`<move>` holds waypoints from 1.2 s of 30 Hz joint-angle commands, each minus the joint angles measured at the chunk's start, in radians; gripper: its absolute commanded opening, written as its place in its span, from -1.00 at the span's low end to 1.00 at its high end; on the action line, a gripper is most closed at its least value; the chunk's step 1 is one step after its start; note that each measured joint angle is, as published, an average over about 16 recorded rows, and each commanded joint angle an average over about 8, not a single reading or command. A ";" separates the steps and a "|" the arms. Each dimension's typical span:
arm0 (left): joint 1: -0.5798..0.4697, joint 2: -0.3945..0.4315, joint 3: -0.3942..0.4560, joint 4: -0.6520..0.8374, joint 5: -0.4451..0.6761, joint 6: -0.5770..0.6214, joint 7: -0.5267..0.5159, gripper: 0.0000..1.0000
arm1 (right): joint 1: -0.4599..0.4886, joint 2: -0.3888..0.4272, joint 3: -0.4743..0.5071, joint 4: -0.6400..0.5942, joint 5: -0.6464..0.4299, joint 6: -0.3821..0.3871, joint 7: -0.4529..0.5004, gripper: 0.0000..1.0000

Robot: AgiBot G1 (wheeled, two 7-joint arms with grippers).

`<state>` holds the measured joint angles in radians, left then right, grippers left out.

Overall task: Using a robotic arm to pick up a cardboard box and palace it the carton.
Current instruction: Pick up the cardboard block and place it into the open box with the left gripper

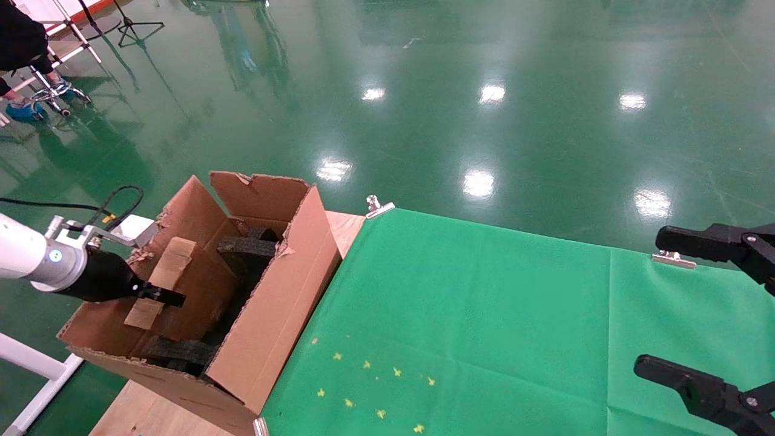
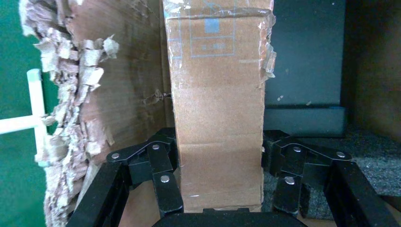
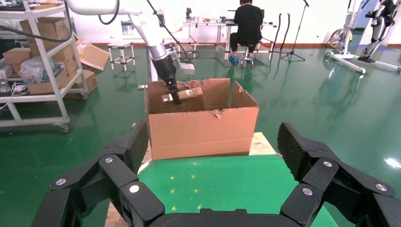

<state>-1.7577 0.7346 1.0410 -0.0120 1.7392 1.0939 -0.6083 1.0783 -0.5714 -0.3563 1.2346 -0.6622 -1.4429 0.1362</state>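
A shiny green floor [image 1: 545, 91] goes far back in the room. In front is a counter [image 1: 339, 227] with a green cloth [image 1: 484, 315] over most of it. Silver clips [image 1: 378, 207] pinch the cloth at its far edge. The cloth is mostly bare, with small yellow marks near the front.

The carton [image 1: 266, 315] stands at the left end of the counter, on the bare wood just beside the cloth. Its tall flaps stand up and the edges are ragged and torn. Black foam pieces [image 1: 245, 247] lie inside.

The robotic arm [image 1: 36, 257] reaches in from the left, over the carton's left wall. The left end effector [image 1: 158, 295] is closed on the cardboard box [image 1: 164, 274], one finger on each side. The box is up in the air, tilted, inside the open top of the carton, close to the torn left flap.

The right end effector [image 1: 705, 315] hangs over the right end of the counter, well apart from the carton. Its fingers [image 1: 690, 242] are spread wide and hold nothing.
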 commanded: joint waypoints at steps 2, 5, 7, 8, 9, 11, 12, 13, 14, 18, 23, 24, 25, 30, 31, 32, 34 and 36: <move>0.008 0.008 0.001 0.005 0.002 -0.008 -0.002 -1.00 | 0.000 0.000 0.000 0.000 0.000 0.000 0.000 1.00; 0.016 0.014 0.004 0.009 0.005 -0.018 -0.004 -1.00 | 0.000 0.000 0.000 0.000 0.000 0.000 0.000 1.00; 0.022 0.018 0.004 0.011 0.006 -0.025 -0.007 -1.00 | 0.000 0.000 0.000 0.000 0.000 0.000 0.000 1.00; 0.025 0.020 0.005 0.012 0.007 -0.029 -0.008 -1.00 | 0.000 0.000 0.000 0.000 0.000 0.000 0.000 1.00; 0.028 0.022 0.004 0.013 0.006 -0.034 -0.010 -1.00 | 0.000 0.000 0.000 0.000 0.000 0.000 0.000 1.00; 0.035 0.025 0.003 0.015 0.005 -0.044 -0.013 -1.00 | 0.000 0.000 0.000 0.000 0.000 0.000 0.000 1.00; 0.038 0.027 0.003 0.016 0.004 -0.049 -0.015 -1.00 | 0.000 0.000 0.000 0.000 0.000 0.000 0.000 1.00; 0.042 0.028 0.002 0.016 0.003 -0.054 -0.017 -1.00 | 0.000 0.000 0.000 0.000 0.000 0.000 0.000 1.00; 0.046 0.029 0.001 0.017 0.001 -0.060 -0.018 -1.00 | 0.000 0.000 0.000 0.000 0.000 0.000 0.000 1.00; 0.059 0.034 -0.002 0.020 -0.003 -0.086 -0.026 -1.00 | 0.000 0.000 0.000 0.000 0.000 0.000 0.000 1.00; 0.071 0.038 -0.005 0.023 -0.007 -0.119 -0.040 -0.97 | 0.000 0.000 0.000 0.000 0.000 0.000 0.000 1.00; 0.074 0.040 -0.005 0.023 -0.007 -0.124 -0.042 -0.81 | 0.000 0.000 0.000 0.000 0.000 0.000 0.000 1.00; 0.076 0.041 -0.005 0.024 -0.008 -0.128 -0.044 -0.56 | 0.000 0.000 0.000 0.000 0.000 0.000 0.000 1.00; 0.083 0.044 -0.007 0.025 -0.010 -0.138 -0.048 0.69 | 0.000 0.000 0.000 0.000 0.000 0.000 0.000 1.00; 0.084 0.044 -0.007 0.025 -0.010 -0.139 -0.049 0.91 | 0.000 0.000 0.000 0.000 0.000 0.000 0.000 1.00; 0.084 0.044 -0.007 0.025 -0.010 -0.140 -0.049 1.00 | 0.000 0.000 0.000 0.000 0.000 0.000 0.000 1.00; 0.084 0.044 -0.007 0.025 -0.010 -0.140 -0.048 1.00 | 0.000 0.000 0.000 0.000 0.000 0.000 0.000 1.00; 0.083 0.044 -0.007 0.025 -0.010 -0.140 -0.048 1.00 | 0.000 0.000 0.000 0.000 0.000 0.000 0.000 1.00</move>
<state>-1.6750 0.7780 1.0342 0.0131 1.7291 0.9546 -0.6566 1.0781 -0.5713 -0.3562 1.2344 -0.6622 -1.4428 0.1362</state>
